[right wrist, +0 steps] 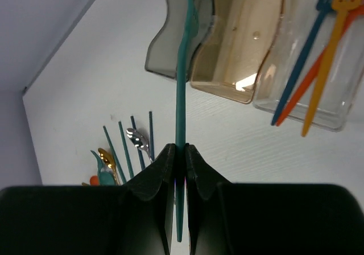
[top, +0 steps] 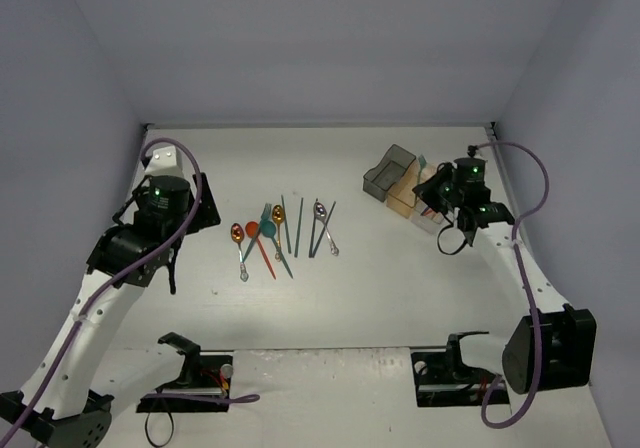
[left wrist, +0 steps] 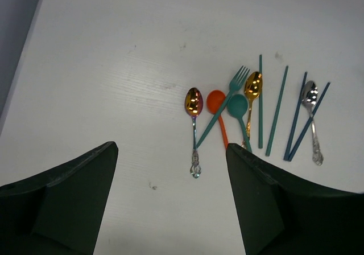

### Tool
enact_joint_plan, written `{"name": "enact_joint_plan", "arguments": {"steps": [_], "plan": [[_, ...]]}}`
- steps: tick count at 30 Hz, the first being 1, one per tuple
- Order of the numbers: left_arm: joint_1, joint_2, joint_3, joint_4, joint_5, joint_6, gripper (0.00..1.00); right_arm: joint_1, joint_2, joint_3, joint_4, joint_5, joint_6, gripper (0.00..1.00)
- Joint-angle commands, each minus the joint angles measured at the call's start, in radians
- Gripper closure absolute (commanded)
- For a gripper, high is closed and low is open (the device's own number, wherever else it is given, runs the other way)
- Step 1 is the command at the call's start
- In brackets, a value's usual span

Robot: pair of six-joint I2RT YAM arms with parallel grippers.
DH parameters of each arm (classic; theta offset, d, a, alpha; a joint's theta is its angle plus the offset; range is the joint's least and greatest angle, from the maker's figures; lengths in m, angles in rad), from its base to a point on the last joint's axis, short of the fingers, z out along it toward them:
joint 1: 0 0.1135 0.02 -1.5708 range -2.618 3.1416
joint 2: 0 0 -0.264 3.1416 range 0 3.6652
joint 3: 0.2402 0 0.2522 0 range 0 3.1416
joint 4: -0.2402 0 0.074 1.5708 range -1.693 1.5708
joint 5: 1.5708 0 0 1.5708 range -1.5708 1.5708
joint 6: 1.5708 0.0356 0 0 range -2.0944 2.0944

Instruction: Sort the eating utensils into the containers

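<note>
Several eating utensils [top: 280, 230] lie side by side mid-table: a rainbow-bowled spoon [left wrist: 194, 102], an orange spoon [left wrist: 215, 100], a teal fork [left wrist: 239, 75], a teal spoon [left wrist: 237, 105], a gold spoon [left wrist: 253, 85], a silver spoon [left wrist: 309, 93] and teal and blue sticks [left wrist: 277, 110]. My left gripper [left wrist: 170, 147] hangs open just short of them, holding nothing. My right gripper [right wrist: 179, 148] is shut on a slim teal utensil [right wrist: 182, 67] whose flat end reaches over the dark grey container [right wrist: 165, 44]. Beside that stand the tan container [right wrist: 239, 38] and the clear container [right wrist: 335, 95], which holds blue, orange and yellow forks.
The three containers [top: 400, 183] stand in a slanted row at the back right, close to the right arm [top: 470, 203]. Two black stands [top: 190, 378] [top: 450, 373] sit at the near edge. Grey walls close in the table on three sides.
</note>
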Motion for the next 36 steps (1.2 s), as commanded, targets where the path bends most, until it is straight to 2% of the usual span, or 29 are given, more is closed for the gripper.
{"name": "enact_joint_plan", "arguments": {"steps": [1, 11, 22, 36], "plan": [[0.011, -0.063, -0.070, 0.109, -0.001, 0.102, 0.26, -0.134, -0.015, -0.037, 0.037, -0.115, 0.105, 1.00], [0.018, -0.092, -0.154, 0.149, 0.041, 0.134, 0.26, -0.213, 0.087, -0.010, 0.073, -0.134, 0.197, 1.00], [0.019, -0.080, -0.152, 0.163, 0.062, 0.150, 0.26, -0.226, 0.183, -0.022, 0.119, -0.124, 0.265, 1.00], [0.020, -0.072, -0.156, 0.163, 0.083, 0.145, 0.26, -0.241, 0.290, -0.059, 0.262, -0.130, 0.352, 0.97]]}}
